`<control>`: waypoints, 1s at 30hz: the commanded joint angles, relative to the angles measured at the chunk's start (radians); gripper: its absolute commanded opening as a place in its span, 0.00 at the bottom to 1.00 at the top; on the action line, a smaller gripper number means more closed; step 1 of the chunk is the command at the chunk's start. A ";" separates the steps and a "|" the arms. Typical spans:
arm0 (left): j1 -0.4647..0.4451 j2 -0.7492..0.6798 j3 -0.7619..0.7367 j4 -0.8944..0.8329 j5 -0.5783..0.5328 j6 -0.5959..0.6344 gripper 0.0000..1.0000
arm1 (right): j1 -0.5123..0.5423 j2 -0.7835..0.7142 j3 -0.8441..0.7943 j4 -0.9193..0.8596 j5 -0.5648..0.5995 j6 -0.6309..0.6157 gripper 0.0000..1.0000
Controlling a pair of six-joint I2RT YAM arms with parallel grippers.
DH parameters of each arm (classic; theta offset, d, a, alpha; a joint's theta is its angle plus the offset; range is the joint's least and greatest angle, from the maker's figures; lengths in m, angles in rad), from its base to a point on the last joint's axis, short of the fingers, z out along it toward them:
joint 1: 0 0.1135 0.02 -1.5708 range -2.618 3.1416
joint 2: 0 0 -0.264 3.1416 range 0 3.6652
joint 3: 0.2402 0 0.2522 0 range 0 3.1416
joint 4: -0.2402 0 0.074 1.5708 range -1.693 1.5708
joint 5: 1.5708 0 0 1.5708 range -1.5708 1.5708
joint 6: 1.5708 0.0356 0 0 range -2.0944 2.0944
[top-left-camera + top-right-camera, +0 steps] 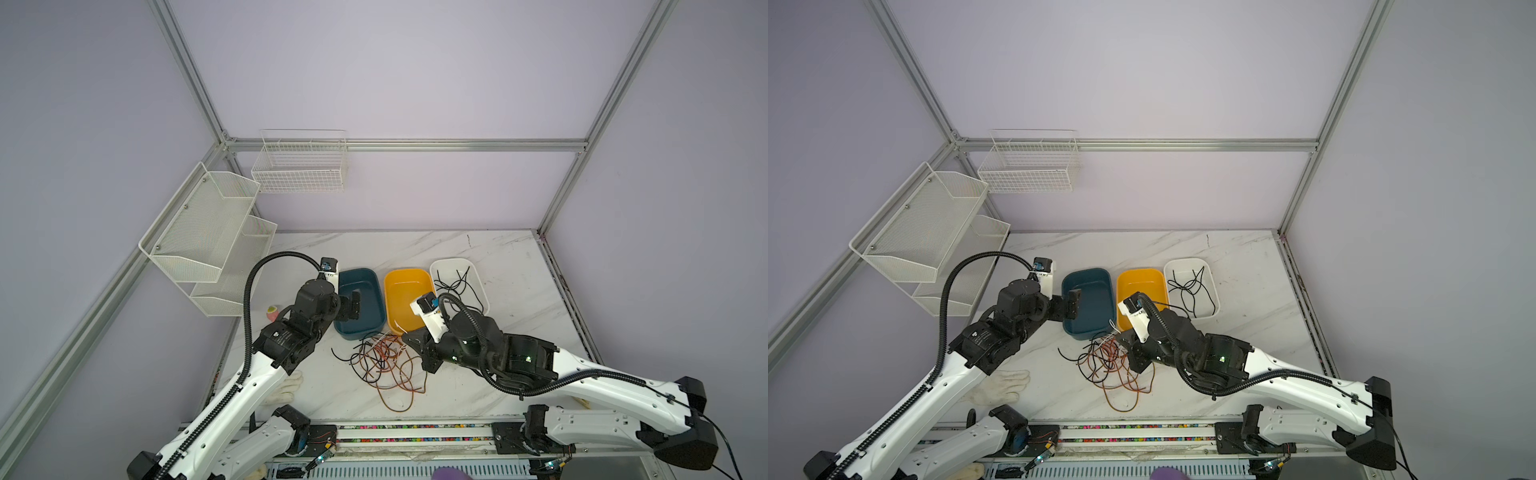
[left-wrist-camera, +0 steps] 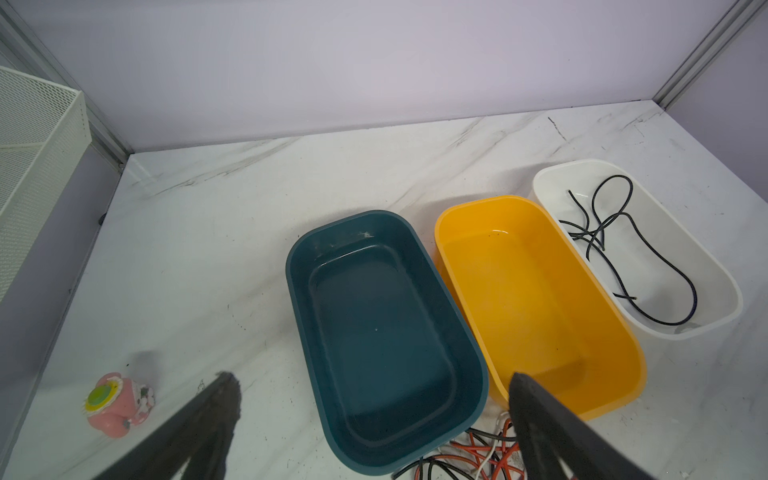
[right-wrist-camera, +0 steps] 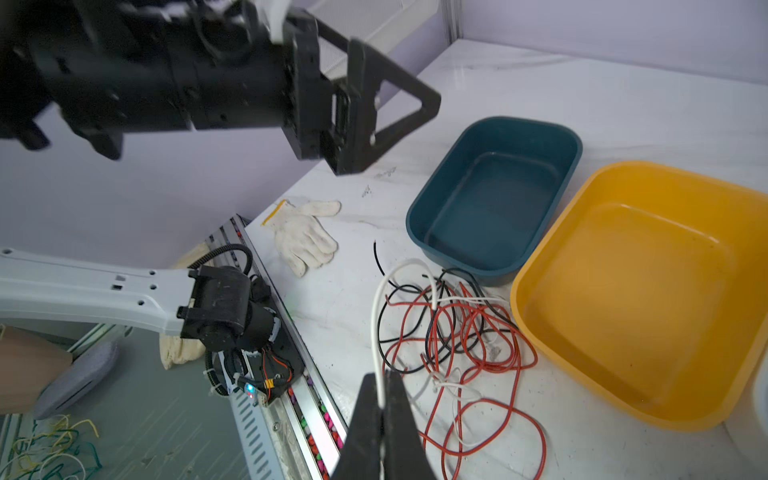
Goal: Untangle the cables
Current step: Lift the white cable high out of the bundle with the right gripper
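- The right gripper is closed on a white cable.
- The left gripper is held wide open over the blue tub.
- The tangled cables are heaped on the table, just before 2 tubs, with black cable laid in the white tub.

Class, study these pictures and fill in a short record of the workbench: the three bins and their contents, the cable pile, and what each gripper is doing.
blue bin: empty
yellow bin: empty
white bin: holds a loose black cable
tangle: black, red-orange and white cables on the table, in front of the blue and yellow bins
right gripper: shut on a white cable from the tangle
left gripper: open, empty, above the blue bin
other items: glove, pink toy
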 commanded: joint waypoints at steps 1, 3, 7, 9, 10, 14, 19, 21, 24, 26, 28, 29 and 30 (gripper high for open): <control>-0.003 -0.004 -0.022 0.023 0.010 0.022 1.00 | 0.006 -0.030 0.068 -0.046 0.052 -0.054 0.00; -0.002 -0.006 -0.022 0.022 0.012 0.022 1.00 | 0.005 -0.039 0.102 -0.048 0.084 -0.070 0.00; -0.003 -0.004 -0.022 0.021 0.012 0.021 1.00 | 0.006 -0.041 0.181 -0.045 0.148 -0.104 0.00; -0.002 -0.006 -0.022 0.021 0.012 0.022 1.00 | 0.006 -0.034 0.220 -0.039 0.181 -0.125 0.00; -0.003 -0.004 -0.022 0.021 0.012 0.022 1.00 | 0.006 -0.028 0.242 -0.039 0.207 -0.133 0.00; -0.002 -0.003 -0.022 0.021 0.015 0.022 1.00 | 0.004 -0.001 0.334 -0.028 0.290 -0.180 0.00; -0.002 -0.002 -0.022 0.020 0.015 0.022 1.00 | 0.003 0.062 0.462 -0.023 0.345 -0.218 0.00; -0.002 -0.002 -0.022 0.021 0.014 0.022 1.00 | 0.003 0.088 0.500 -0.024 0.351 -0.231 0.00; -0.002 -0.007 -0.022 0.020 0.010 0.022 1.00 | -0.009 0.123 0.536 -0.023 0.367 -0.247 0.00; -0.002 -0.011 -0.022 0.021 0.003 0.022 1.00 | -0.045 0.145 0.538 -0.012 0.350 -0.256 0.00; -0.003 -0.020 -0.023 0.021 -0.008 0.022 1.00 | -0.128 0.173 0.542 -0.007 0.249 -0.231 0.00; -0.003 -0.025 -0.024 0.021 -0.014 0.021 1.00 | -0.174 0.181 0.541 -0.001 0.192 -0.214 0.00; -0.003 -0.030 -0.026 0.021 -0.021 0.022 1.00 | -0.216 0.192 0.537 0.010 0.141 -0.201 0.00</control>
